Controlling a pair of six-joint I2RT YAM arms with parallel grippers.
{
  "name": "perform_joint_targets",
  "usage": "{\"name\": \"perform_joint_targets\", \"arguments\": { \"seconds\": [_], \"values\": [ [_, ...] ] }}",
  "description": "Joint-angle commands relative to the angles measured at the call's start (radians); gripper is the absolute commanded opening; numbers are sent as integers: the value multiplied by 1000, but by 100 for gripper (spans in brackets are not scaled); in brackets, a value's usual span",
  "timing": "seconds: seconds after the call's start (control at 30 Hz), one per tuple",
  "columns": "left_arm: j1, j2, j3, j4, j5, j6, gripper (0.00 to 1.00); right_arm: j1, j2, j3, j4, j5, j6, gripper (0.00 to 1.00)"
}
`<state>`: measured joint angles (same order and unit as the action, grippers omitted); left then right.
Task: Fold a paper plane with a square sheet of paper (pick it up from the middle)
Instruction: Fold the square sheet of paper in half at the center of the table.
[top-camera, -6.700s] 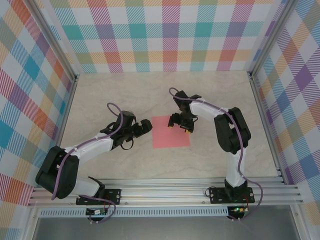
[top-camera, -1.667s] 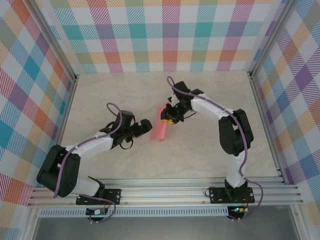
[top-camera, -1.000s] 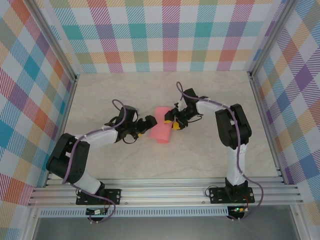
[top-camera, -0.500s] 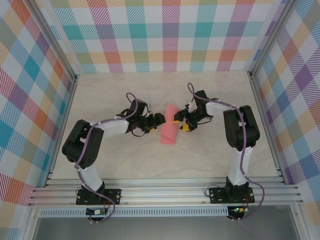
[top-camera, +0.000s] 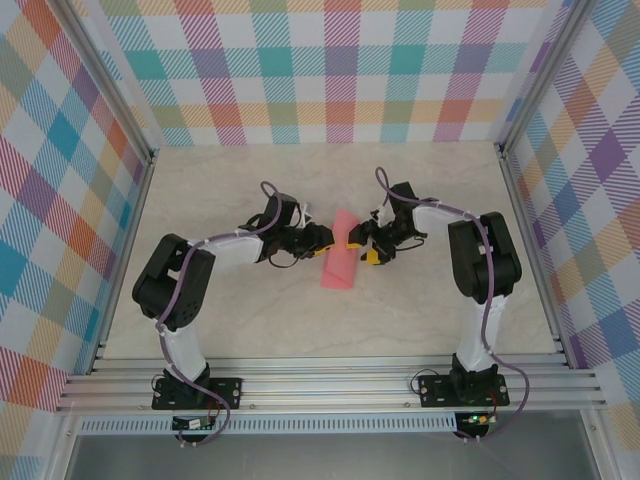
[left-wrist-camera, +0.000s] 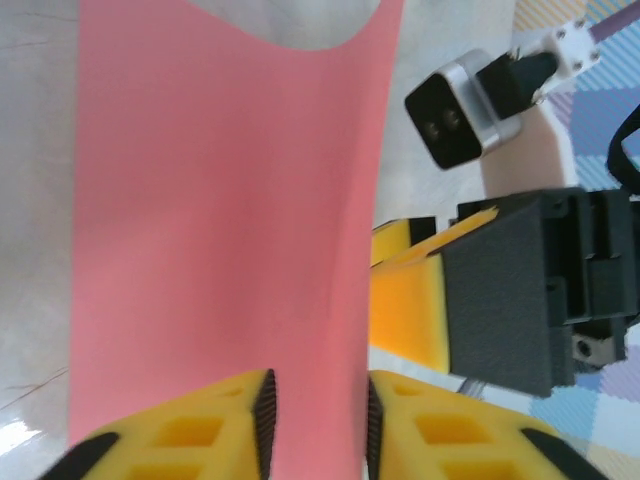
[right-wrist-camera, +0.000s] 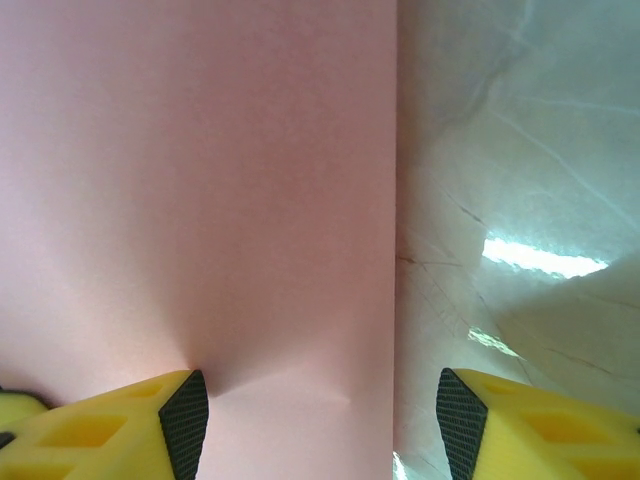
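Observation:
The salmon-pink square sheet of paper (top-camera: 338, 265) lies doubled over into a narrow curled strip at the table's middle. My left gripper (top-camera: 322, 240) reaches it from the left. In the left wrist view the paper (left-wrist-camera: 230, 230) fills the narrow gap of that gripper (left-wrist-camera: 317, 420), and both pads sit against its fold. My right gripper (top-camera: 362, 245) faces it from the right, with a yellow finger (left-wrist-camera: 405, 310) beside the paper's edge. In the right wrist view its jaws (right-wrist-camera: 315, 400) stand wide; the left pad (right-wrist-camera: 185, 410) dents the paper (right-wrist-camera: 200, 180) and the right pad hangs over bare table.
The pale marbled table (top-camera: 220, 320) is boxed in by plaid walls (top-camera: 340, 70) at the back and both sides. Aluminium rails (top-camera: 330, 385) with the arm bases run along the near edge. Both arms meet tip to tip at the centre.
The flat sheet was folded over into a strip. My left arm has stretched right to the paper, and its jaws narrowed onto the fold. The right gripper has stayed put at the right edge.

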<state>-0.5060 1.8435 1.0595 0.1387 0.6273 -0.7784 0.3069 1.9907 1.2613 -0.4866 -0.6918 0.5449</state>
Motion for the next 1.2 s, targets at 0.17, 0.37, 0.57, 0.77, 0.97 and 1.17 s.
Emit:
{"name": "perform_joint_targets", "arguments": {
  "seconds": [0.17,0.37,0.57,0.77,0.97,1.17],
  "values": [
    [-11,65,-32,208,103,-99,8,-24,-91,-61,61,-20,22,65],
    [-19,110,-52,406,163,-204,4,-64,-206,-195,212,44,122,67],
    [-30,111,-30,408,191,-223,4,-87,-317,-313,361,123,183,69],
    [-63,97,8,409,261,-188,4,-98,-355,-340,370,166,198,71],
    [-74,79,39,138,114,-62,3,-100,-364,-367,430,90,210,70],
    [-72,74,18,97,22,-62,2,-89,-301,-323,340,64,158,63]
  ]
}}
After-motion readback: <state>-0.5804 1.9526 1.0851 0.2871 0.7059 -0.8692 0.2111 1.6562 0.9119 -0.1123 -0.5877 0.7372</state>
